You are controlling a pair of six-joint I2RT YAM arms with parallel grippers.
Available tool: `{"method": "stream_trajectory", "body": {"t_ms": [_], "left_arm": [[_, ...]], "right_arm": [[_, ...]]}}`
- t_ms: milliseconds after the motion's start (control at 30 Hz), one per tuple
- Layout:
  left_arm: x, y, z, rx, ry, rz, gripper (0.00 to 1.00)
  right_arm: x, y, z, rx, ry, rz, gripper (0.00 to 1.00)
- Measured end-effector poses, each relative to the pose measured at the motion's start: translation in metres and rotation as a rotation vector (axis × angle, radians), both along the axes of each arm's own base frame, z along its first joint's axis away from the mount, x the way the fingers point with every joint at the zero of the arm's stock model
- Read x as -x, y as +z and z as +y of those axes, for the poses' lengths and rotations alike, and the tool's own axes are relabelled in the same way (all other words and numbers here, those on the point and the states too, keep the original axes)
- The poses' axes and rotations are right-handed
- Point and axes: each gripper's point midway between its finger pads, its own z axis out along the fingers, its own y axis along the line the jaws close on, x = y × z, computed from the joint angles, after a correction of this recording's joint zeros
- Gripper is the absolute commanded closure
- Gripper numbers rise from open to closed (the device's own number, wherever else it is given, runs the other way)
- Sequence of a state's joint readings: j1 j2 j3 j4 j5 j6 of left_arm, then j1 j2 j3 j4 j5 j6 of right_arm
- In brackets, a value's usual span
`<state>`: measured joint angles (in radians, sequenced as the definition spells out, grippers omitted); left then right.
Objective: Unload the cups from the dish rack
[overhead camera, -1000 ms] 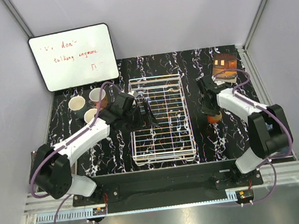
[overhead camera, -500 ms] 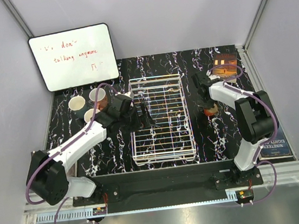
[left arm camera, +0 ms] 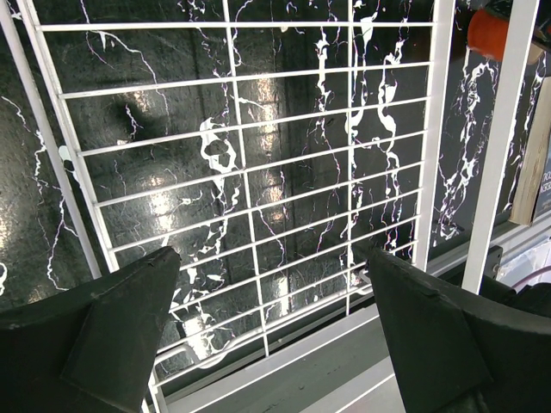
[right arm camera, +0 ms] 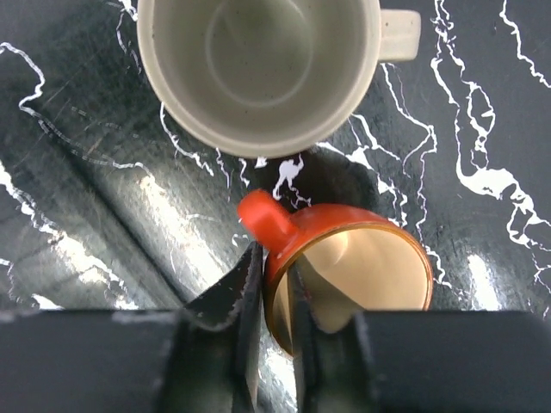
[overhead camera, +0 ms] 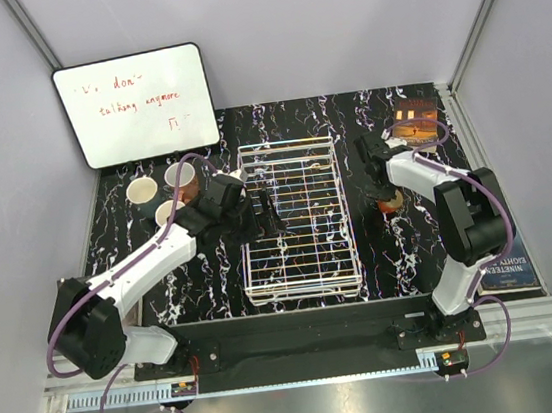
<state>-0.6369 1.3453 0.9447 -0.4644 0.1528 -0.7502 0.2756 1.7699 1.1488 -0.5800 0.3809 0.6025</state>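
Small red cup (right arm camera: pixel 362 275) is outside the dish rack (overhead camera: pixel 284 146), on or just above the worktop (right arm camera: pixel 103 215) beside a pale cup (right arm camera: pixel 258 69). The right end effector (right arm camera: pixel 275 284) pinches its rim wall, probably for set-down. The left end effector (left arm camera: pixel 271 258) hangs spread and empty over the rack's grid.

Left gripper (left arm camera: pixel 271 288) spread wide, arm reaching inward; right gripper (right arm camera: pixel 275 277) pinching red cup (right arm camera: pixel 370 271) wall.

White wire-grid dish rack (overhead camera: pixel 304 289) sits centre. Three handled ceramic mugs (overhead camera: pixel 142 191) cluster left of it, before the white rectangular whiteboard (overhead camera: pixel 136 105). Right of the rack: small red glazed mug (right arm camera: pixel 344 275), just beside a pale stoneware mug (right arm camera: pixel 258 69).
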Motion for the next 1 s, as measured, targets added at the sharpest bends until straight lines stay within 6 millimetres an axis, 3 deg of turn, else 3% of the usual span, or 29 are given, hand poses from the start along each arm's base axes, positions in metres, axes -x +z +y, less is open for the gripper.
{"method": "stream_trajectory", "body": {"t_ms": [433, 567, 667, 833, 867, 1000], "left_arm": [[0.002, 0.003, 0.003, -0.004, 0.000, -0.006, 0.01], [0.002, 0.006, 0.004, -0.008, -0.006, -0.024, 0.01], [0.002, 0.010, 0.006, -0.009, -0.014, -0.042, 0.01], [0.003, 0.021, 0.011, -0.014, -0.025, -0.086, 0.01], [0.004, 0.024, 0.014, -0.018, -0.025, -0.099, 0.01], [0.006, 0.035, 0.023, -0.037, -0.020, -0.147, 0.01]], "right_arm": [[-0.004, 0.049, 0.009, -0.077, 0.023, -0.131, 0.46], [-0.004, 0.077, 0.016, -0.132, 0.040, -0.203, 0.34], [-0.002, 0.113, 0.021, -0.181, 0.065, -0.292, 0.30], [0.008, 0.198, 0.030, -0.267, 0.148, -0.485, 0.23], [0.016, 0.218, 0.032, -0.289, 0.179, -0.534, 0.21], [0.054, 0.263, 0.032, -0.338, 0.255, -0.658, 0.15]]}}
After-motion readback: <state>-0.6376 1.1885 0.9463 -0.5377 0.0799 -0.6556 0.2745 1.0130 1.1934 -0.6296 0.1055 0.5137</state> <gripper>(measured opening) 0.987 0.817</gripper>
